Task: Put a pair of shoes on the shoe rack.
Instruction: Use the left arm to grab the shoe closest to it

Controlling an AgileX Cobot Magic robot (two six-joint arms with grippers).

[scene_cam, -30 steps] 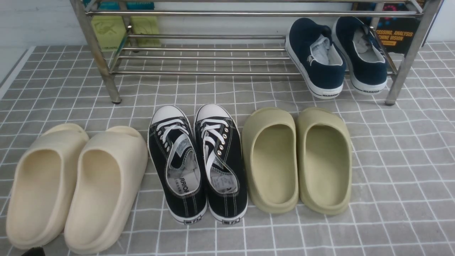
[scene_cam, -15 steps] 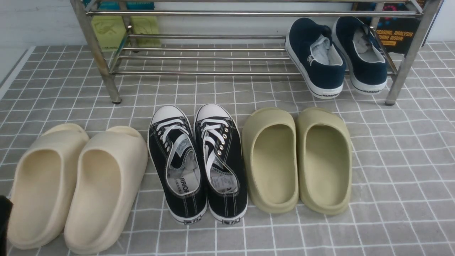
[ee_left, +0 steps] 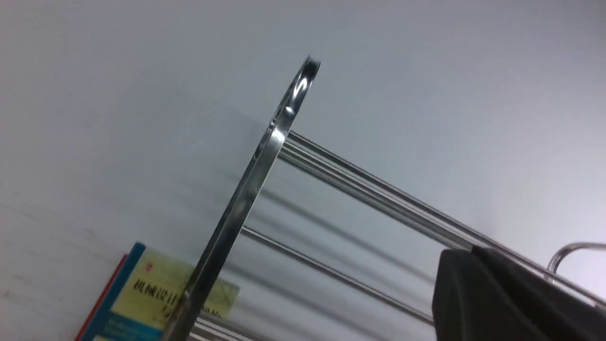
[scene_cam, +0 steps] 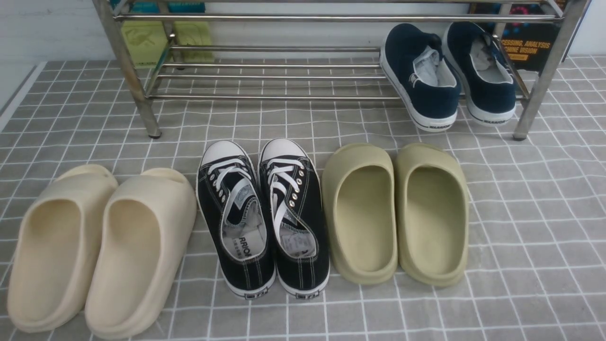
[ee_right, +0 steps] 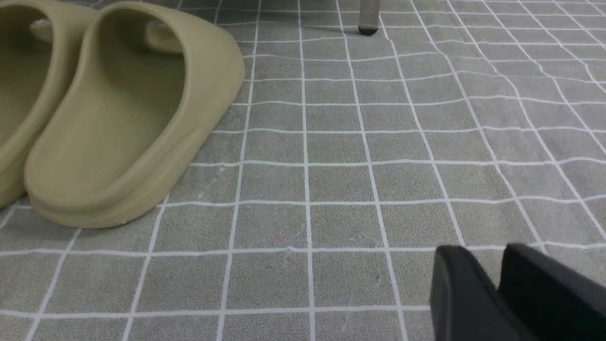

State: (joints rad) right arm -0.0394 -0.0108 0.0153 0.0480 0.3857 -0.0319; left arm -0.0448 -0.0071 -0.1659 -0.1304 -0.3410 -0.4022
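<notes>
While the sneakers (scene_cam: 262, 218) sit on the floor (scene_cam: 521, 213), toes toward the rack (scene_cam: 284, 97), the right gripper (ee_right: 494, 258) hangs low, slightly parted and empty, olive slippers (ee_right: 123, 123) lying between it and them; the left gripper (ee_left: 473, 253), closed and empty, points up at the bars (ee_left: 378, 194).

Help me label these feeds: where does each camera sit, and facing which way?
Front: between the arms, facing forward-down at the pair of shoes before the shoe rack; no arm shows.
Left wrist: tilted up at the shoe rack's post; left gripper shows.
Right wrist: low over the cloth, facing the olive slippers; right gripper shows.
Shared: front and right wrist show those slippers.
</notes>
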